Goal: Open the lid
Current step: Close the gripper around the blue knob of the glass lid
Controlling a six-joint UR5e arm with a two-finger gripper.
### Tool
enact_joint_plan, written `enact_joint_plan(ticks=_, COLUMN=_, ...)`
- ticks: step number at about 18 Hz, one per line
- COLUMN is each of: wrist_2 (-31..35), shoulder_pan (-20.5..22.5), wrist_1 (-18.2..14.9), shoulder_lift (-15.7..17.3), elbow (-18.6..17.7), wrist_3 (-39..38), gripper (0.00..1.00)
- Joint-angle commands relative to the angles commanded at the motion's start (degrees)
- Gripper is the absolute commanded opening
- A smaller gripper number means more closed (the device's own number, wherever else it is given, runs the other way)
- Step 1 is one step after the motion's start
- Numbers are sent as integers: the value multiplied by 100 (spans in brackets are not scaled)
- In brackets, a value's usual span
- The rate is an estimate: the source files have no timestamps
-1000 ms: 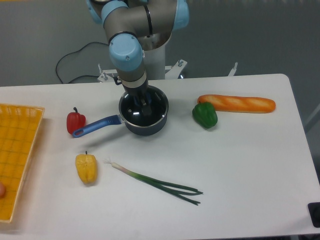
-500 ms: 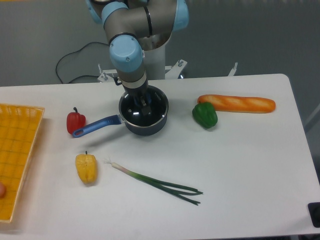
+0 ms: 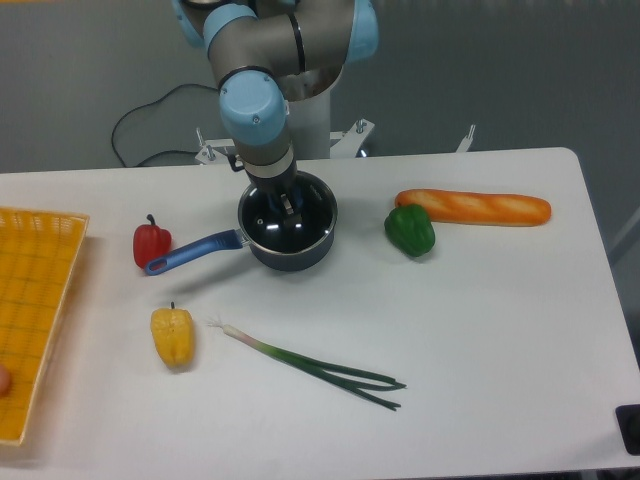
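The glass lid (image 3: 305, 222) lies on the dark saucepan (image 3: 288, 250), whose blue handle (image 3: 190, 252) points left. Light glints off the glass. My gripper (image 3: 286, 204) reaches straight down onto the middle of the lid. Its dark fingers (image 3: 291, 206) stand close together around the centre knob, which they hide. The lid's rim looks level with the pan's rim.
A red pepper (image 3: 151, 243) sits left of the pan handle and a yellow pepper (image 3: 173, 335) in front of it. A green onion (image 3: 310, 364) lies at the front centre. A green pepper (image 3: 410, 229) and a baguette (image 3: 474, 207) are to the right. A yellow basket (image 3: 30, 310) is at the left edge.
The gripper's fingers have stayed over the lid's centre. The saucepan and the other objects have not moved.
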Motion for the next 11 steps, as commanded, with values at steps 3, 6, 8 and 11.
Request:
enact_joint_plan(ticks=3, wrist_2=0, shoulder_pan=0, wrist_1=0, shoulder_lift=0, elbow=26, wrist_3=9, gripper=59)
enact_joint_plan(ticks=6, wrist_2=9, shoulder_pan=-9, wrist_1=-26, shoulder_lift=-9, elbow=114, wrist_3=18, gripper=55)
enact_joint_plan(ticks=8, wrist_2=0, shoulder_pan=9, wrist_1=-35, shoulder_lift=-9, elbow=141, wrist_3=18, gripper=55)
enact_joint_plan(ticks=11, wrist_2=0, shoulder_pan=35, wrist_1=-70, shoulder_lift=-9, elbow=193, wrist_3=18, gripper=55)
